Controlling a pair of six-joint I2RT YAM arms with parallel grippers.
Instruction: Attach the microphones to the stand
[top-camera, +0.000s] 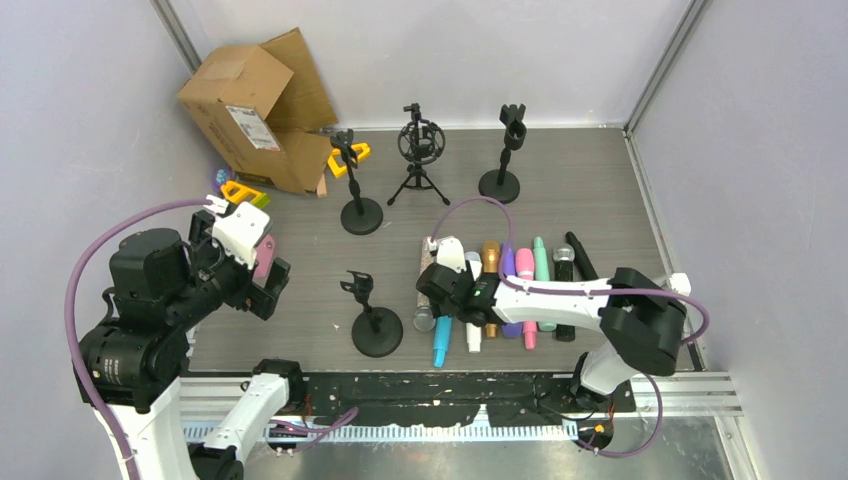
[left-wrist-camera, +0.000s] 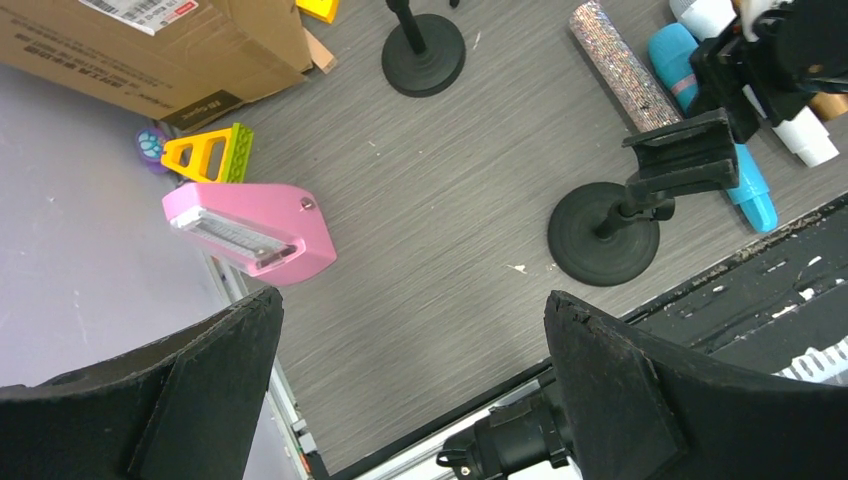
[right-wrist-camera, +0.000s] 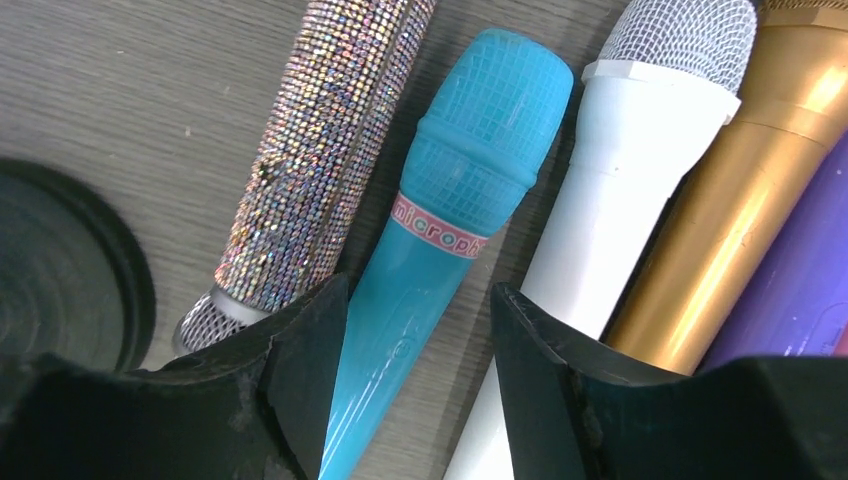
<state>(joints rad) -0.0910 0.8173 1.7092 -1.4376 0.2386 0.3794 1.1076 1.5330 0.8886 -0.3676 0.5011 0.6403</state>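
Eyeing the cyan plastic stick microphone (right-wrist-camera: 480, 120) lying flat on the grey wood-grain table (right-wrist-camera: 120, 80) between a silver-glitter microphone (right-wrist-camera: 320, 150) and a white plastic microphone (right-wrist-camera: 630, 170): seems light, stiff, bit slippery, so best pinched mid-handle, right gripper (right-wrist-camera: 415, 290) half-closed astride it (can't tell if gripping), left gripper (left-wrist-camera: 415, 300) wide open, empty.

White shells, black joints on the left arm (top-camera: 150, 285) and right arm (top-camera: 560, 292). Purple cables (top-camera: 480, 199) on both. Claw fingers (left-wrist-camera: 200, 400): matte black, scuffed.

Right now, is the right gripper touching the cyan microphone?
Cannot tell. In the right wrist view the right gripper straddles the cyan microphone closely, but neither contact nor a gap shows plainly.
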